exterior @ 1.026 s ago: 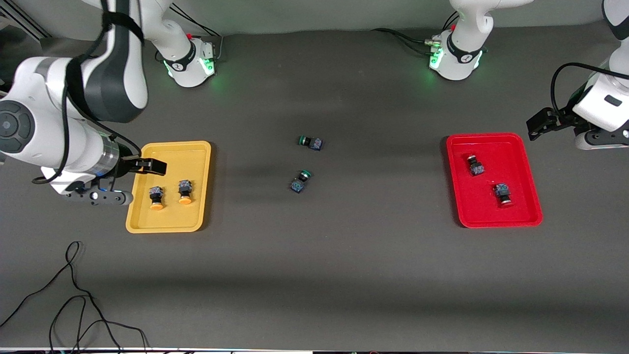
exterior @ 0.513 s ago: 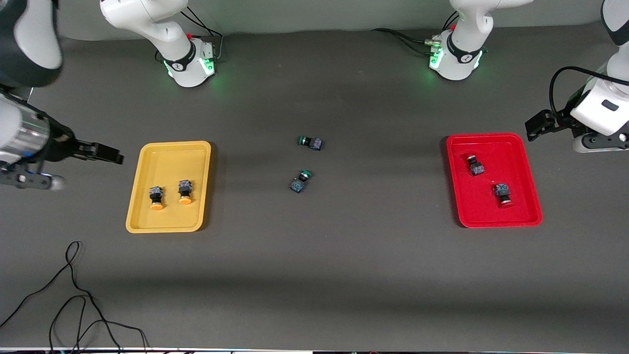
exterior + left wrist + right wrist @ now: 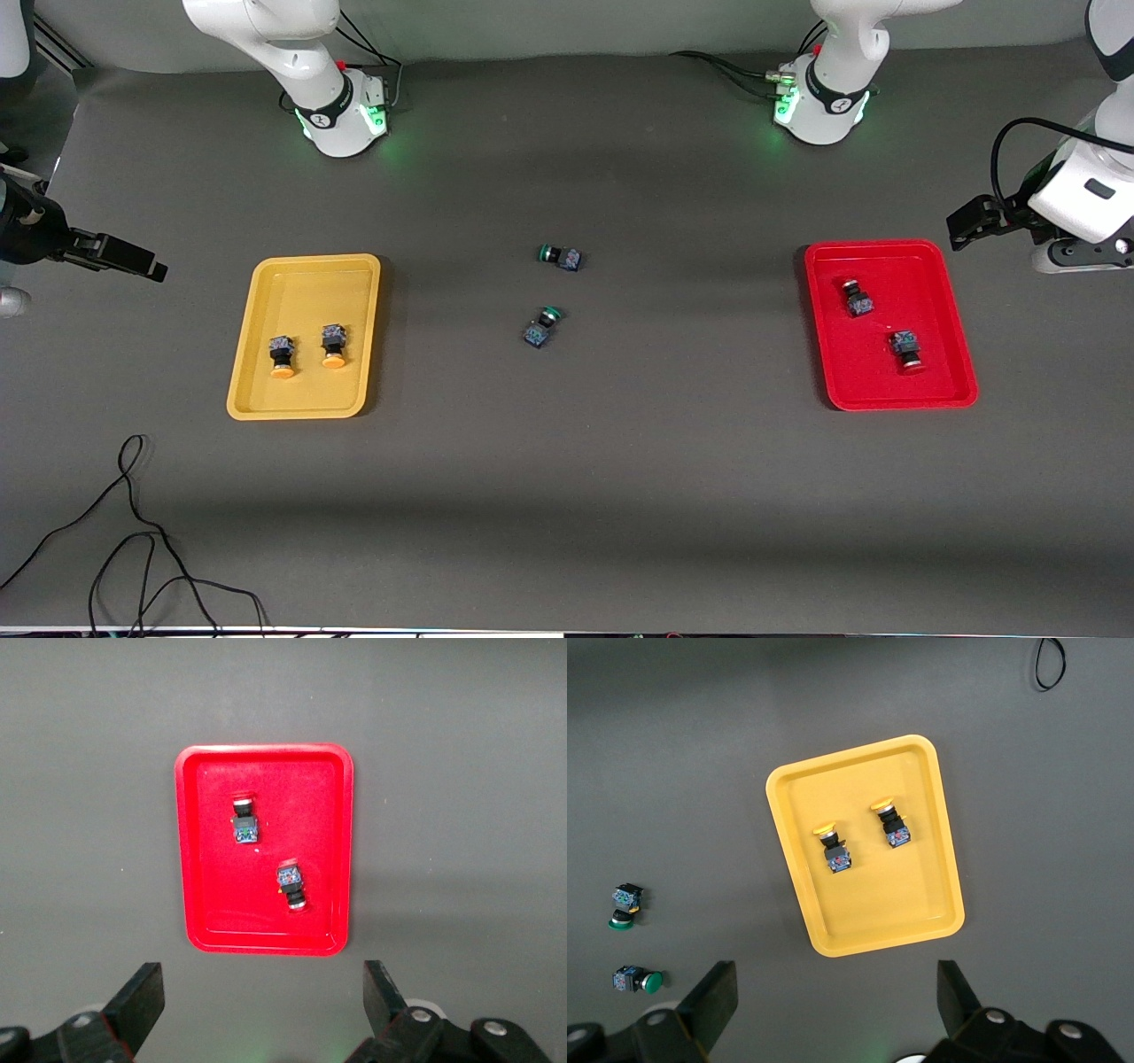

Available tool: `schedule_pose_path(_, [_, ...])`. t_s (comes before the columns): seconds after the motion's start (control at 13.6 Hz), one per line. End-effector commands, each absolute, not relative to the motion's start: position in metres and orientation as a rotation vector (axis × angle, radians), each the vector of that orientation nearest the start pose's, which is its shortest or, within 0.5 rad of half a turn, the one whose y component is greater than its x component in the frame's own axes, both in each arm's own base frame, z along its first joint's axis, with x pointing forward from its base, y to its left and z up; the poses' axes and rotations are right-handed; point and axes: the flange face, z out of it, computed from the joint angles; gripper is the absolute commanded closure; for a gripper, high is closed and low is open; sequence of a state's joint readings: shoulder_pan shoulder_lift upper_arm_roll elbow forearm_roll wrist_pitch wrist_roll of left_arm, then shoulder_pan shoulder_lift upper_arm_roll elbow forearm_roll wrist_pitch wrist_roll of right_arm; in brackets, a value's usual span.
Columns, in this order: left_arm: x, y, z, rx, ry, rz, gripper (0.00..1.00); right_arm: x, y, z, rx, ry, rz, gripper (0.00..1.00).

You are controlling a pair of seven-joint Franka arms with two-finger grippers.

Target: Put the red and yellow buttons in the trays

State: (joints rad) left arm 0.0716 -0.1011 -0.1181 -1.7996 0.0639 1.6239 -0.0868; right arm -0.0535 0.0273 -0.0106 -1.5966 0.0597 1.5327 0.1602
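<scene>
Both yellow buttons (image 3: 307, 351) lie in the yellow tray (image 3: 266, 301), both red buttons (image 3: 881, 325) in the red tray (image 3: 939, 283); probably light, rigid, best pinched across the blocky body; left gripper (image 3: 257, 992) and right gripper (image 3: 837, 997) spread wide, empty, just off their trays' outer ends.

The scene is evenly and fairly brightly lit from above, with soft broad shadows laid across the dark table (image 3: 567, 496). Green glow is cast around both arm bases (image 3: 341, 124). No blur is seen.
</scene>
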Motion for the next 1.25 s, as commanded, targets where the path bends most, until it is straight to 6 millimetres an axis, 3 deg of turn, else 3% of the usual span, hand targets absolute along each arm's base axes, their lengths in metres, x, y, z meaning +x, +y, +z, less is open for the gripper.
schedule_pose_path(0.0, [0.52,-0.015,0.577,-3.058,-0.047,0.149,0.0,0.548,-0.028,0.604,-3.114,0.254,0.113,0.0])
schedule_pose_path(0.44, [0.524,-0.015,0.568,-3.063,-0.051,0.181,0.0,0.547,-0.028,0.603,-3.121,0.115,0.105,0.0])
schedule_pose_path(0.73, [0.525,-0.014,0.576,-3.065,-0.052,0.15,0.0,0.552,-0.031,0.604,-3.163,-0.023,0.039,0.0])
schedule_pose_path(1.17, [0.529,-0.011,0.564,-3.066,-0.059,0.174,0.0,0.552,-0.031,0.602,-3.162,-0.014,0.05,0.0])
